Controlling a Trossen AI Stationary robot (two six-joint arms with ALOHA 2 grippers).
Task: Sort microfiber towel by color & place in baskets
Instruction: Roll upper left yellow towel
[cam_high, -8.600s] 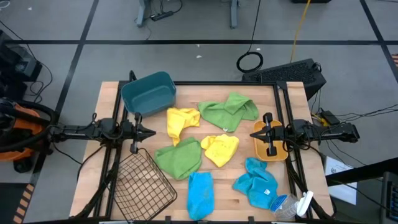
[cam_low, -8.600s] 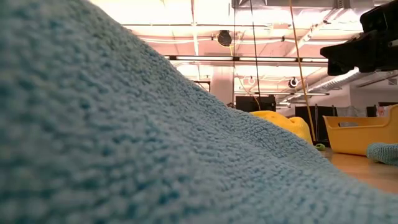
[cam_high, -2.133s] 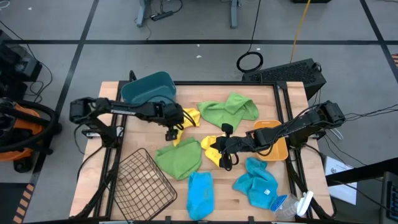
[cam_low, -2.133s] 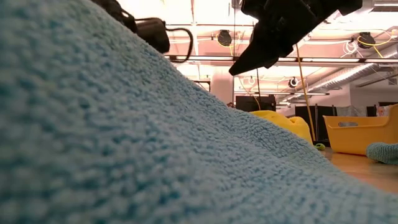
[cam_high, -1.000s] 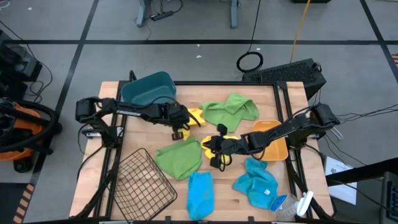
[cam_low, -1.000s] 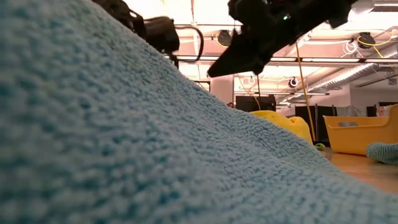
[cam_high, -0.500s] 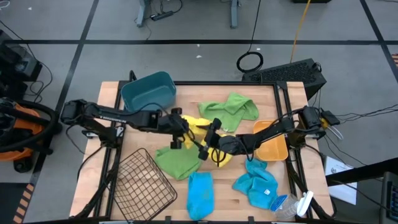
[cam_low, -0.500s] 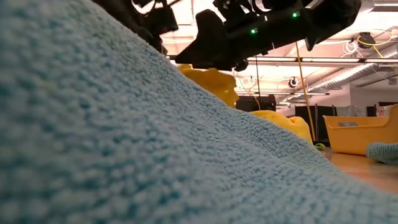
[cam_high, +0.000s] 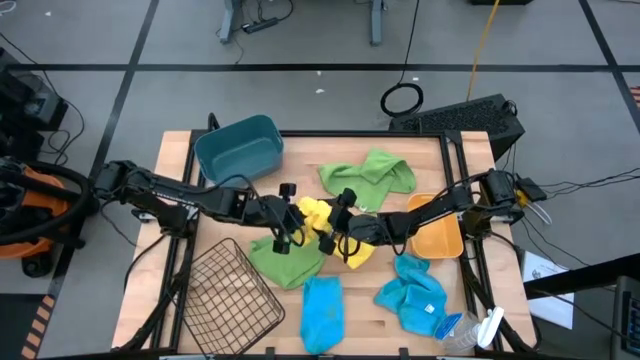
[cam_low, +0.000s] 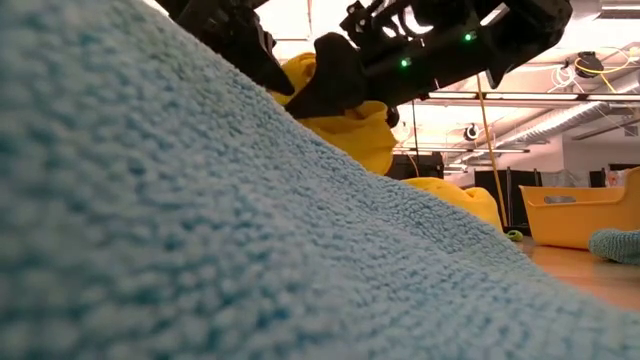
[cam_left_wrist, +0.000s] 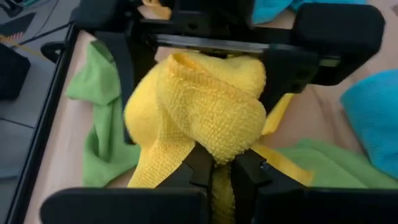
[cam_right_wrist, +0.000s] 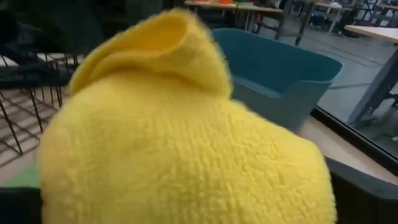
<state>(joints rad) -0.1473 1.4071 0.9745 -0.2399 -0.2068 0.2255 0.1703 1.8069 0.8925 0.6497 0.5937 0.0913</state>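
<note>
A bunched yellow towel hangs at mid-table with my left gripper shut on it. My right gripper is open, one finger on each side of that bunch. A second yellow towel lies under the right arm. Two green towels and two blue ones lie flat on the table. The teal bin stands far left, the wire basket near left, the orange tub at the right. My left gripper pinches a gathered fold at the bottom of the yellow bunch between its two fingers, slanting down from the table's left. The bunch bulges beyond the fingertips, lifted above the green towel, and a loose strip hangs down. Whether my right gripper's open fingers touch the towel, I cannot tell.
A clear bottle lies at the near right corner beside a blue towel. In the low view a blue towel fills the foreground and hides most of the table. Both arms meet at mid-table.
My left gripper has lifted the yellow towel off the table near the teal bin and carried it toward the right gripper. My right gripper has opened wide, moved toward the left and come around the bunch; the second yellow towel stays on the table.
</note>
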